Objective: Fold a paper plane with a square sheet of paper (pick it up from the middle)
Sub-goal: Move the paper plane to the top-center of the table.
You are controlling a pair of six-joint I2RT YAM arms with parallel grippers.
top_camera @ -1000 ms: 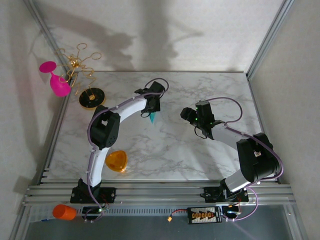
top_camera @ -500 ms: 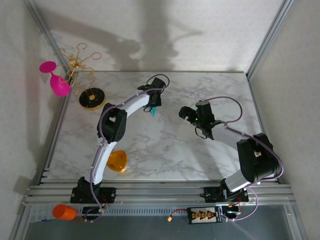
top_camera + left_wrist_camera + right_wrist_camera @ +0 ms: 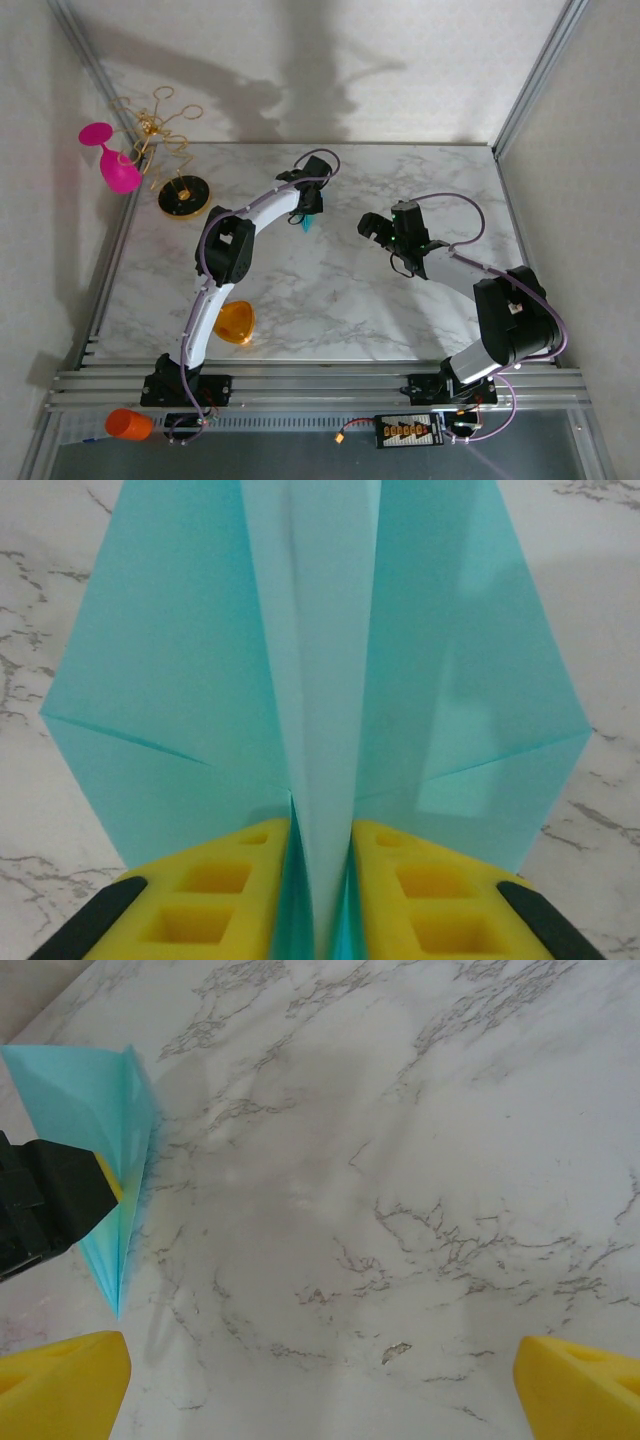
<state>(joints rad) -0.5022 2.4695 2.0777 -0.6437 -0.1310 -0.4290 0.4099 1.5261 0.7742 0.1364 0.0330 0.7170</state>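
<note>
Your left gripper (image 3: 320,825) had its yellow fingers (image 3: 225,885) set narrowly apart at the bottom of the left wrist frame. The centre fold of the slim teal-cyan paper plane (image 3: 320,650) stood between them — whether they were pinching it or only flanking it, I could not tell. The wings spread up and outward to both sides of that frame, over the white marble table (image 3: 40,810). In the top view the plane (image 3: 307,222) sat just left of centre in the upper half, directly below that gripper (image 3: 308,206). Your right gripper (image 3: 320,1385) stood wide open and empty — its yellow tips in the bottom corners of the right wrist frame, the plane (image 3: 100,1120) at the left edge, nose pointing down.
</note>
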